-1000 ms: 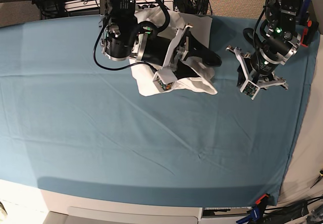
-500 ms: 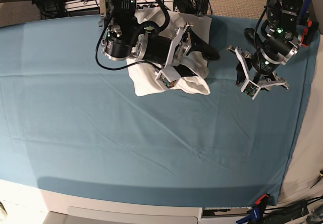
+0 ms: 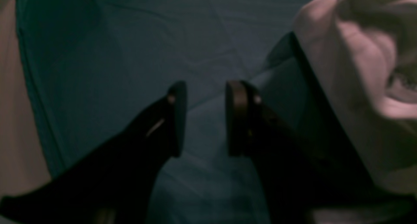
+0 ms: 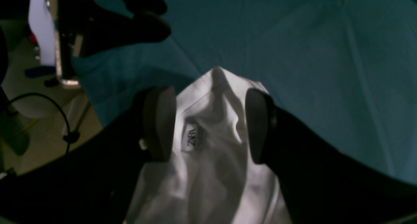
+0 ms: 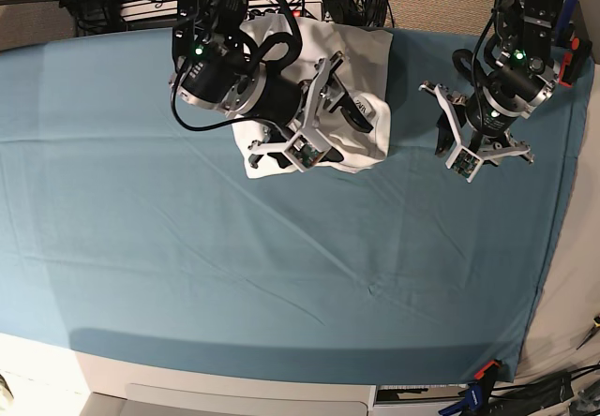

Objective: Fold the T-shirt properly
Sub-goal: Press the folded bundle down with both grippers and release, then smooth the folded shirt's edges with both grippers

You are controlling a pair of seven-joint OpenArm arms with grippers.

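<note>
A: Near edge first: bare teal table cloth (image 5: 281,275), wrinkled, nothing lying on it.

B: Further up, toward one o'clock: right gripper (image 5: 323,121) hovering over the T-shirt (image 5: 361,60), fingers (image 4: 159,123) spread wide, nothing pinched. Neck label showing between them in the wrist view.

A: Out at three o'clock: left gripper (image 5: 469,149) over bare cloth, just beside the shirt's edge. Fingers (image 3: 177,119) parted, gripping nothing (only teal showing in the gap).

B: Shirt itself: bunched into a lumpy white bundle at the far edge, twelve to one o'clock. Folded over, but hardly neat.

A: Risks from here? Coming down on the collar area probably means pinching several layers together, dragging the whole bundle instead of one flap.

B: Also catching the table cloth along with the hem, given how close the left side sits to it. Pulling toward the far edge could tip the shirt off the table.

A: And creases locked in if pressed flat as is.
</note>
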